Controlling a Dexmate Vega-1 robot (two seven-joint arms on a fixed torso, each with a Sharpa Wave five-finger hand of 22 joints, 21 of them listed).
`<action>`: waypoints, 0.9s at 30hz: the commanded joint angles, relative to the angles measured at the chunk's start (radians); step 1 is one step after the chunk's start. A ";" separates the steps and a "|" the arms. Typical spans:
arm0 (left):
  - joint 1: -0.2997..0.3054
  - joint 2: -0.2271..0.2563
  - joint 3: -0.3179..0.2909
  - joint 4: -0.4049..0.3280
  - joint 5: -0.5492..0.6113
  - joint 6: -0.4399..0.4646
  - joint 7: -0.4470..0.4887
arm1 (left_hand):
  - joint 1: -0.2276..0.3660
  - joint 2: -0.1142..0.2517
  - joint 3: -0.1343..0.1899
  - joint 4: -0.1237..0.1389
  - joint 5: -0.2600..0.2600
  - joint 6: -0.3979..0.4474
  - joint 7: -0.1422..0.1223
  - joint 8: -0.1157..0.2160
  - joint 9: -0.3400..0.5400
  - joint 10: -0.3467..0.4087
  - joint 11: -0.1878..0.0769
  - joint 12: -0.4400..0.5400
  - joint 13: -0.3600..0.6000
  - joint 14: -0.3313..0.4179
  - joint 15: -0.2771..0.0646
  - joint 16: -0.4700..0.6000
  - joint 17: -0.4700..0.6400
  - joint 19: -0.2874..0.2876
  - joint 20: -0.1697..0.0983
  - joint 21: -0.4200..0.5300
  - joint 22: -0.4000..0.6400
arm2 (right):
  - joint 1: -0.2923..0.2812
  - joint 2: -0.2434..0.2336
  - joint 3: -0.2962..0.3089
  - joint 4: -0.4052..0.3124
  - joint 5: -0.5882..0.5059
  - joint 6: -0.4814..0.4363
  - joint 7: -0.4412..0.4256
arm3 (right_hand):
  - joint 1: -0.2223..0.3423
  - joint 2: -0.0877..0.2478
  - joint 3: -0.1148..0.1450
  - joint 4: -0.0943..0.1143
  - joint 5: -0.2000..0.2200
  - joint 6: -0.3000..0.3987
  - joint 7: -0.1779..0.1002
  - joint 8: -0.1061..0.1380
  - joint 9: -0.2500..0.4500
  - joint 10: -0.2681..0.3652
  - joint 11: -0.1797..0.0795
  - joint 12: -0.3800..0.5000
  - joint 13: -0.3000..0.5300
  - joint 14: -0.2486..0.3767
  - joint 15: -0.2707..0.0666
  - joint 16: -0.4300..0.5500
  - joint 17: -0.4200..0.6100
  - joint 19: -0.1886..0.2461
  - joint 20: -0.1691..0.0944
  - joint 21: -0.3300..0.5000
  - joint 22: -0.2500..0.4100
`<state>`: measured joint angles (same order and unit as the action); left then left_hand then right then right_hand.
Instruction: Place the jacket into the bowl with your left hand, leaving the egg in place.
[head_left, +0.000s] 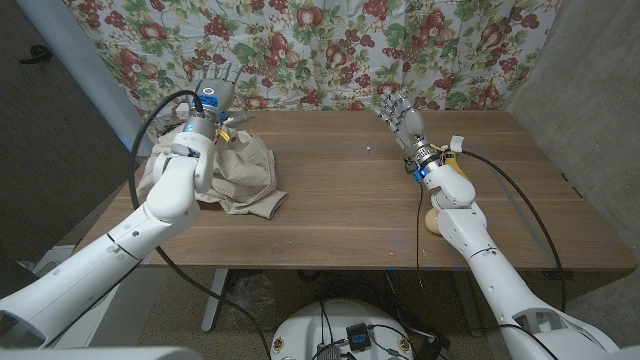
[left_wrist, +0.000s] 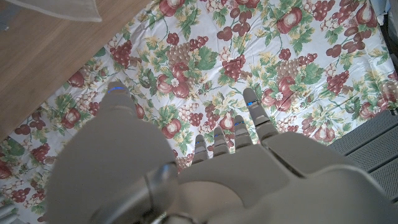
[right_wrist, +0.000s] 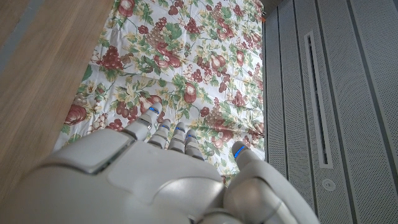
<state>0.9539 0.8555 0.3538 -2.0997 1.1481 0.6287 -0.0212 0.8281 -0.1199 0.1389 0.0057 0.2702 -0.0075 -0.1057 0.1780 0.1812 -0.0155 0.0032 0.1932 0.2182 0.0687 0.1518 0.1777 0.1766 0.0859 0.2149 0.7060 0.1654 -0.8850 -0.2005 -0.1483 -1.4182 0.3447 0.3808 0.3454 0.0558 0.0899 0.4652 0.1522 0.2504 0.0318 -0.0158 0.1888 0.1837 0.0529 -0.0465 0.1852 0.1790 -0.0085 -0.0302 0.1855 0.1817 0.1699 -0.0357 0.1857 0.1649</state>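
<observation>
A crumpled beige jacket (head_left: 240, 172) lies at the frame's left on the wooden worktop (head_left: 340, 210), partly behind the left forearm. The left hand (head_left: 214, 96) is raised above it, fingers spread, holding nothing. The right hand (head_left: 400, 116), upper right, is likewise spread and empty. An egg (head_left: 431, 220) peeks beside the right forearm. A floral cloth (head_left: 330, 50) hangs behind.

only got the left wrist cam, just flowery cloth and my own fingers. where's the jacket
Observer: The beige jacket lies crumpled on the left part of the table, by your left wrist.
Operator: am i holding any of it
Observer: No. The left hand is raised above it, fingers spread, nothing in them.
Operator: and the egg
Observer: The egg sits near the table's front edge, partly behind the right arm.
Operator: right hand near it?
Observer: No, the right hand is up and open, farther back.
</observation>
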 joint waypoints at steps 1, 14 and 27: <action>0.023 -0.005 -0.050 -0.024 -0.101 -0.022 0.060 | -0.011 0.000 -0.009 0.002 0.009 0.000 -0.008 0.006 -0.001 0.001 0.002 0.004 -0.001 0.002 0.003 0.007 0.001 -0.007 0.004 -0.007 0.005 | 0.003 0.005 -0.007 0.001 -0.012 -0.003 -0.014 | -0.011 0.041 0.000 -0.002 -0.004 0.008 0.002 0.003 0.002 0.004 0.005 0.002 0.002 0.005 -0.023 0.003 0.000 0.011 -0.072 0.006 0.004; 0.045 0.019 -0.075 -0.055 -0.154 -0.023 0.103 | -0.015 0.002 -0.018 0.004 0.015 0.005 -0.007 0.009 -0.001 0.004 0.006 0.007 -0.009 0.009 0.005 0.009 -0.001 -0.004 0.004 -0.021 0.006 | -0.006 0.005 -0.014 -0.021 -0.025 -0.010 -0.031 | -0.011 0.041 0.000 -0.002 -0.004 0.008 0.002 0.003 0.002 0.004 0.004 0.002 0.002 0.005 -0.024 0.003 0.000 0.012 -0.072 0.006 0.004; 0.057 0.011 -0.113 -0.075 -0.276 -0.050 0.152 | -0.017 0.004 -0.026 0.005 0.022 0.010 -0.005 0.010 -0.001 0.008 0.008 0.009 -0.016 0.017 0.003 0.011 -0.002 -0.001 0.004 -0.033 0.006 | -0.031 -0.007 -0.010 -0.071 -0.041 -0.029 -0.055 | -0.011 0.041 0.000 -0.003 -0.004 0.008 0.002 0.004 0.002 0.005 0.003 0.002 0.002 0.006 -0.023 0.003 0.000 0.013 -0.070 0.007 0.004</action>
<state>0.9996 0.8678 0.2707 -2.1595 0.9651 0.5982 0.0954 0.8149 -0.1146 0.1155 0.0098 0.2851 -0.0038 -0.1019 0.1780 0.1761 -0.0119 0.0071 0.1932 0.2004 0.0777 0.1538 0.1856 0.1721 0.0861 0.2147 0.6765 0.1702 -0.8975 -0.1973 -0.1601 -1.4518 0.3173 0.3675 0.3098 0.0558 0.0899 0.4652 0.1522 0.2504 0.0318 -0.0158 0.1888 0.1836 0.0530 -0.0465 0.1851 0.1790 -0.0085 -0.0302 0.1855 0.1817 0.1756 -0.0414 0.1857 0.1649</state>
